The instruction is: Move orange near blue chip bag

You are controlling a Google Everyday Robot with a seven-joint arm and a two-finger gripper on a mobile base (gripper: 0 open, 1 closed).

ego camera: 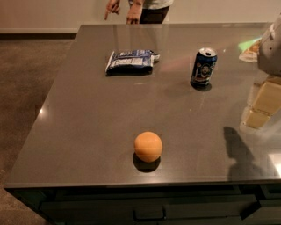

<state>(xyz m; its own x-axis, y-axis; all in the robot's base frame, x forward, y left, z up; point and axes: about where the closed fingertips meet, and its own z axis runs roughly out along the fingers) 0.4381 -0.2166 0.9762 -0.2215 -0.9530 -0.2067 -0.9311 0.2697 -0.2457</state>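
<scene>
Camera view shows us a big grey worktop (83, 114) that fills most of what we see, with a brown floor (30, 74) to one side of it. At the right edge we see the robot's hand (262, 105), pale and blocky, held well above the worktop and well apart from all the things on it. It holds nothing that we can see, and we cannot tell if it is released or clenched. A dark shadow (239, 151) lies on the worktop just in front of it. At the far side lies the blue chip bag (130, 62), flat and crinkly. A blue drink can (203, 66) stands upright to the right of the bag, apart from it. The orange (148, 146) sits alone near the front edge, well apart from the bag and the can. Behind the far edge we see a person's two hands (124, 9).
</scene>
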